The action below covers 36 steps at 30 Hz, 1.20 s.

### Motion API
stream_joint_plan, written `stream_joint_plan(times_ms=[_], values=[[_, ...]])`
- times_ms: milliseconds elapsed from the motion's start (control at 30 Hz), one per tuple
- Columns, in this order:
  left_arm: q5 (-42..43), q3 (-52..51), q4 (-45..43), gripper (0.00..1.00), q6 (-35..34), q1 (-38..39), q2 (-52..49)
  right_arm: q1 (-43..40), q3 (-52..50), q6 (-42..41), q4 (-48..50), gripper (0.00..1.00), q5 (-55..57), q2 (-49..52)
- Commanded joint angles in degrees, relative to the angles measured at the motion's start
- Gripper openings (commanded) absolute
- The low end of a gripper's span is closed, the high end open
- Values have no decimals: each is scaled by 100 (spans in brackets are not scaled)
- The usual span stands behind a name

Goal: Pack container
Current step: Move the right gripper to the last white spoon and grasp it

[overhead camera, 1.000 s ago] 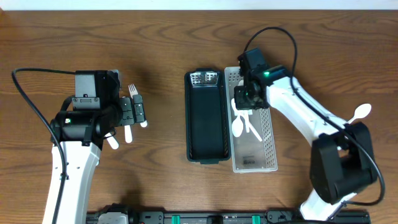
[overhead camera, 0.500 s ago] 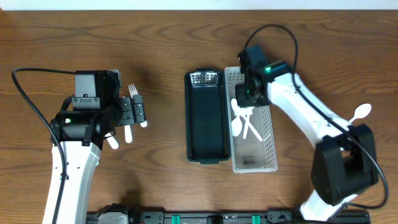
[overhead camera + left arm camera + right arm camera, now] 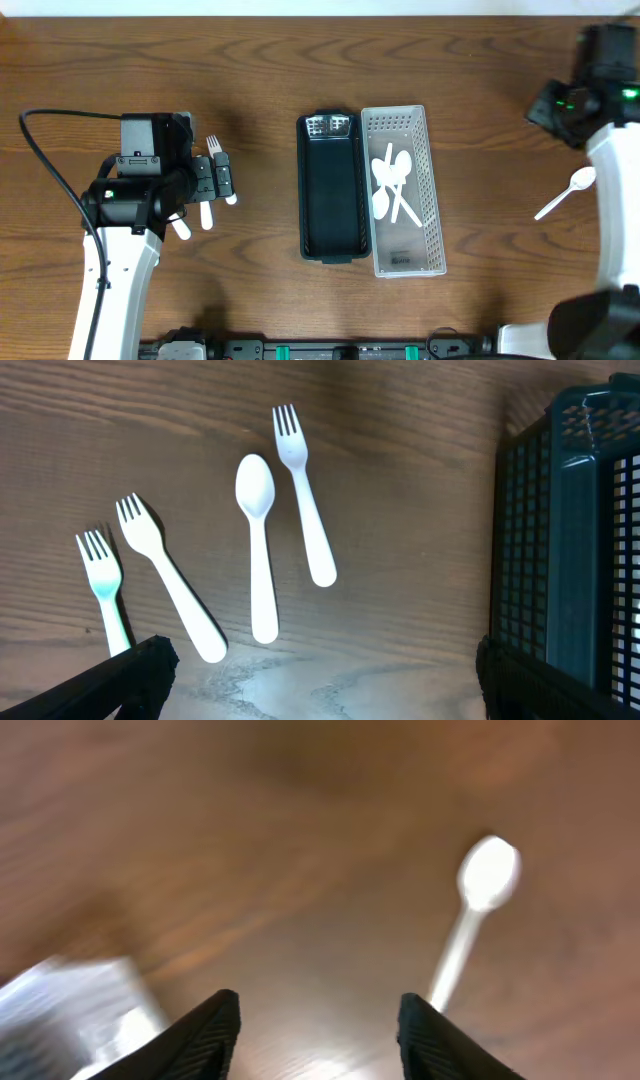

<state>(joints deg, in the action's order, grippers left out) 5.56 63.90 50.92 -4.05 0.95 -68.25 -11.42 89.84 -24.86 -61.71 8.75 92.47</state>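
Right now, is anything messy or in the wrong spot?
Nothing is spilled or broken. But some things lie loose on the table: a lone spoon far right, and three forks and another spoon on the left. The black container looks empty beside the white container holding spoons.

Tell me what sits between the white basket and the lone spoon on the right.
Nothing: only bare wooden table separates the white basket from the lone spoon, as the overhead view shows.

Even light, soft shadows. The right wrist view is motion-blurred, smearing the white plastic spoon [image 3: 487,875]; glare whitens the brown wooden table [image 3: 300,680] in the left wrist view.
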Motion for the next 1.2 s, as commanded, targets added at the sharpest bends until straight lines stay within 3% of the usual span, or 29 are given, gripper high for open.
stream_joint_plan(times_ms=[0, 233, 600, 1167], values=[[-70, 83, 2, 98, 98, -24, -24, -643, -151, -212, -61, 61, 68, 367], [-70, 83, 2, 98, 98, -24, -24, -1410, -155, -164, -105, 62, -26, 1394], [-70, 83, 0, 98, 96, -24, -24, -1775, -155, 138, 136, 61, -42, 2634], [-70, 83, 2, 98, 92, -24, -24, -1939, -157, 496, 431, 60, -127, 3047]])
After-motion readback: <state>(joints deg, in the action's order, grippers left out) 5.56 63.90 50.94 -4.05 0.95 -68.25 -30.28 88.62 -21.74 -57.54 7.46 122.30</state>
